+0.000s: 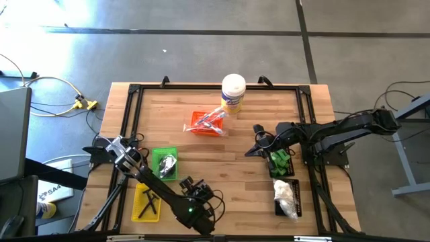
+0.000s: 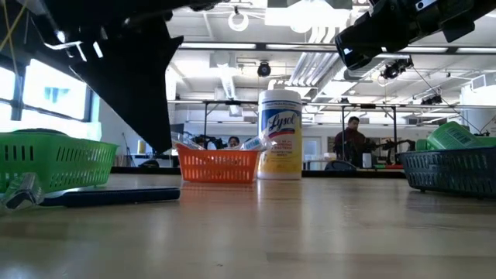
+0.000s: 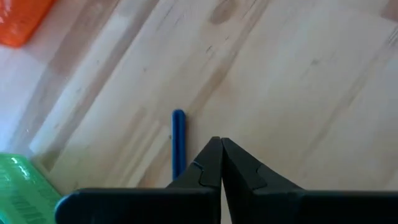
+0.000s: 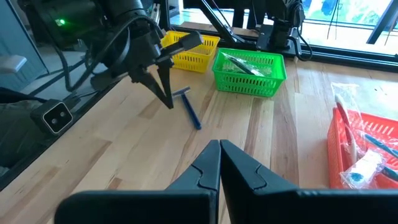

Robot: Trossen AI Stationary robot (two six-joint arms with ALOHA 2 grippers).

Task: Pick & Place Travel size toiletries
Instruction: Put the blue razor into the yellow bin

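Note:
A thin blue stick (image 3: 178,142) lies flat on the wooden table (image 1: 228,176), also seen in the right wrist view (image 4: 189,109) and the low view (image 2: 108,196). My left gripper (image 4: 169,102) hangs shut just beside the stick's end, fingertips pointing steeply down, with nothing between them (image 3: 221,148). In the high view it is near the table's front, right of the green tray (image 1: 190,185). My right gripper (image 1: 248,152) waits shut above the table's middle right (image 4: 219,148). Wrapped pink-white sticks lie in the orange tray (image 1: 205,123).
The green tray (image 1: 164,163) and the yellow tray (image 1: 146,202) stand at the near left. At the right, black trays hold green bottles (image 1: 281,161) and white fluffy bags (image 1: 286,195). A large white canister (image 1: 233,91) stands at the far edge. Bare wood lies mid-table.

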